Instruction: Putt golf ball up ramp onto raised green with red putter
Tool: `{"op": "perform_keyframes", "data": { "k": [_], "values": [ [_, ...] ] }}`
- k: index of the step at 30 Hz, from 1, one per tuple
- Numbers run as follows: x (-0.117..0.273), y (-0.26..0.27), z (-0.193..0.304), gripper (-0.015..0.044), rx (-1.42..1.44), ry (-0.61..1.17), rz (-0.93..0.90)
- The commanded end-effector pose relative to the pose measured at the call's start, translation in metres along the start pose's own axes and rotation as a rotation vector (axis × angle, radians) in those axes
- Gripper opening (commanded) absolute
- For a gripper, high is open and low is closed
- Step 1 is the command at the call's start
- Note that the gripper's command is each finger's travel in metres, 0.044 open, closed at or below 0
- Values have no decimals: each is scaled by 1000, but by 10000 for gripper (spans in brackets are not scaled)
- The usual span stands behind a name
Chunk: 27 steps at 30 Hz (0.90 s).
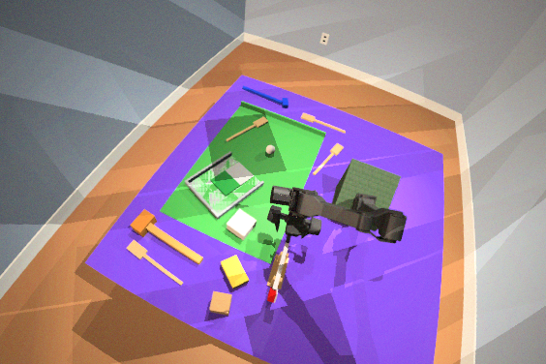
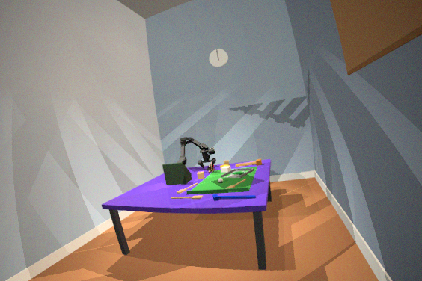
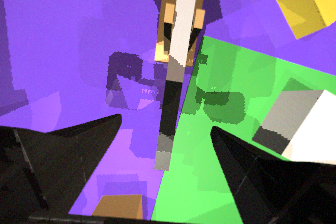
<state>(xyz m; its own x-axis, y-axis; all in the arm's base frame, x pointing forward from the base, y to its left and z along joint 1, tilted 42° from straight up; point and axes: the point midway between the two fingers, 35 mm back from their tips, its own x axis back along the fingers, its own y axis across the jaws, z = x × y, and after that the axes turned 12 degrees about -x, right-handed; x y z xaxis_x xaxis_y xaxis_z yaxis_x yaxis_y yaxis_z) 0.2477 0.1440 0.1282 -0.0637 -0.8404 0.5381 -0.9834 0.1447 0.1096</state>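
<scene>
The red putter's white shaft [image 1: 282, 258] [image 3: 184, 25] rests on a tan wooden holder [image 1: 274, 279], its red head [image 1: 271, 295] toward the table's front edge. Its dark handle [image 3: 171, 107] points back toward the arm. My gripper [image 1: 292, 226] [image 2: 207, 166] [image 3: 167, 124] is open and empty above the handle end; in the wrist view the handle shows between the fingertips. The white golf ball [image 1: 269, 150] [image 2: 220, 180] lies on the green mat [image 1: 299, 162] [image 3: 190, 192]. A grey-walled frame [image 1: 201, 199] on the mat surrounds a darker green patch [image 1: 226, 183]; its height is unclear.
A white block [image 1: 241, 224] [image 3: 322, 127] stands on the mat. A yellow block [image 1: 234, 271] and tan block [image 1: 221, 303] are left of the putter. Another tan block [image 2: 200, 175] [image 3: 120, 207] is near the arm. A mallet [image 1: 173, 243], blue club [image 1: 265, 97] and several wooden paddles lie around.
</scene>
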Motion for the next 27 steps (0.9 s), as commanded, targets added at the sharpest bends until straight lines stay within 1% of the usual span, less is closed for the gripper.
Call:
{"op": "perform_keyframes", "data": {
  "k": [1, 15, 20, 27],
  "values": [
    [-4, 0, 3, 440, -6, 4, 0],
    [-25, -1, 8, 440, -6, 3, 0],
    [-25, -1, 8, 440, -6, 3, 0],
    [-23, -1, 5, 256, 2, -2, 1]
  ]
}}
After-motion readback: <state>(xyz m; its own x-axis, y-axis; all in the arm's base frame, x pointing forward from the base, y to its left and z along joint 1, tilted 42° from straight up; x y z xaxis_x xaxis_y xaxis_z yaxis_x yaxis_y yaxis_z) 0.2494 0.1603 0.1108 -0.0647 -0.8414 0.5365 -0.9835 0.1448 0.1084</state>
